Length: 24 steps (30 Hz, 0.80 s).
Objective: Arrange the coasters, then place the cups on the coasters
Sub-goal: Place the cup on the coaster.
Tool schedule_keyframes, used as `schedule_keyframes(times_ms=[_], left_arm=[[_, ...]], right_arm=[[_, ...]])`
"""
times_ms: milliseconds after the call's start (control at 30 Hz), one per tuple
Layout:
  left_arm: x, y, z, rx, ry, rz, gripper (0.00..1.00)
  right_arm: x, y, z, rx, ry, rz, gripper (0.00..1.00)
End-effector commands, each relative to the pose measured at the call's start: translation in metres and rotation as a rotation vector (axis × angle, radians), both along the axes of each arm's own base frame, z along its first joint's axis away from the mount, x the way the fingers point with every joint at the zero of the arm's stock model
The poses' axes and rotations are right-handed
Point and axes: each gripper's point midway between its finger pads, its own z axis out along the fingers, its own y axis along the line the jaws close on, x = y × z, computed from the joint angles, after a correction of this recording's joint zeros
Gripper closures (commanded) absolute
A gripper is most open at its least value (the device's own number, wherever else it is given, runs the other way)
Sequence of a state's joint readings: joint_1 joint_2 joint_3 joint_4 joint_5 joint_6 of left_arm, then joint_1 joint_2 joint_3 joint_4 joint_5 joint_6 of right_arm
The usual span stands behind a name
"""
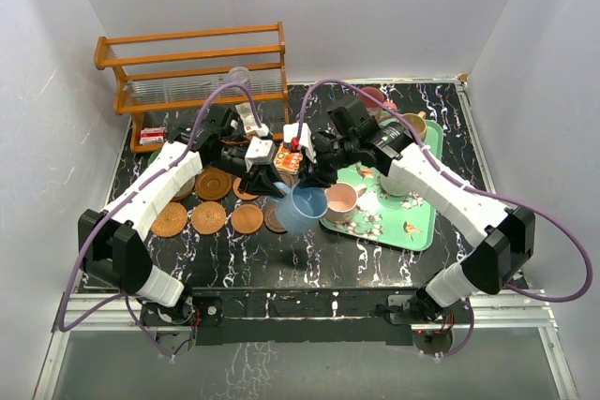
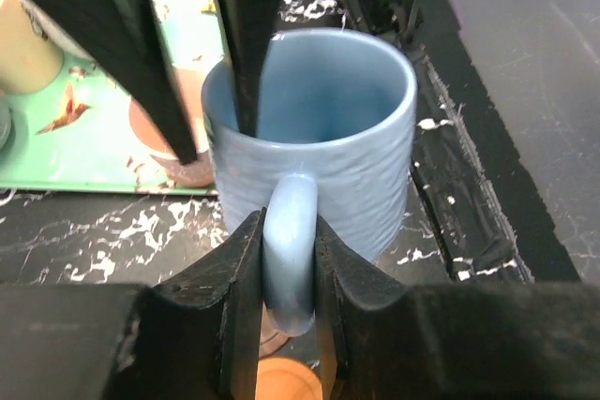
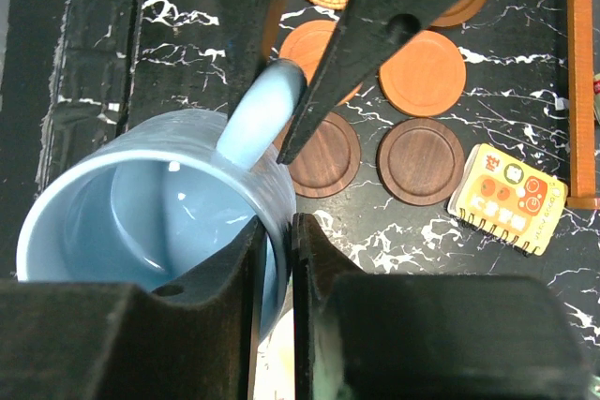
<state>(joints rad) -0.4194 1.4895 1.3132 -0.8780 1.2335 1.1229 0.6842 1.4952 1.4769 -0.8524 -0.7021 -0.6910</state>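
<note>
A blue cup (image 1: 305, 208) hangs over the black marbled table between my two arms, beside the tray. My left gripper (image 2: 289, 231) is shut on its handle (image 2: 289, 259), which fills the gap between the fingers. My right gripper (image 3: 278, 227) pinches the cup's wall (image 3: 281, 194), one finger inside the rim and one outside. Round wooden coasters (image 1: 208, 217) lie in rows left of the cup, with dark brown ones (image 3: 422, 161) and orange ones (image 3: 422, 72) in the right wrist view. A pink cup (image 1: 339, 201) and a tan cup (image 1: 412, 125) stand on the tray.
The green patterned tray (image 1: 412, 231) lies right of centre under my right arm. A wooden rack (image 1: 192, 72) stands at the back left with a clear plastic cup (image 1: 239, 75) by it. A small orange patterned card (image 3: 506, 196) lies next to the dark coasters.
</note>
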Motion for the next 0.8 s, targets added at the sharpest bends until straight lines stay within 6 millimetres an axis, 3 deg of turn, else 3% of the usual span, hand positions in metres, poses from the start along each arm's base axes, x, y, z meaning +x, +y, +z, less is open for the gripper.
schedule_keyframes(times_ms=[0,333,433,533,633,767], left_arm=[[-0.002,0.003,0.035,-0.027,-0.132,0.003,1.00],[0.015,0.014,0.044,-0.005,-0.172,0.088,1.00],[0.031,0.027,0.042,0.019,-0.167,0.176,1.00],[0.043,0.052,0.054,-0.023,-0.171,0.289,1.00],[0.046,0.066,0.058,-0.039,-0.182,0.343,1.00],[0.040,0.068,0.055,-0.040,-0.194,0.332,1.00]], right_arm=[[0.031,-0.001,0.045,0.137,-0.122,-0.140,0.72],[0.047,-0.015,0.023,0.090,-0.063,-0.266,0.61],[0.055,-0.023,0.025,0.107,-0.048,-0.307,0.61],[0.062,-0.028,0.023,0.114,-0.034,-0.342,0.60],[0.066,-0.024,0.019,0.119,-0.002,-0.354,0.57],[0.077,-0.011,0.021,0.154,0.103,-0.415,0.50]])
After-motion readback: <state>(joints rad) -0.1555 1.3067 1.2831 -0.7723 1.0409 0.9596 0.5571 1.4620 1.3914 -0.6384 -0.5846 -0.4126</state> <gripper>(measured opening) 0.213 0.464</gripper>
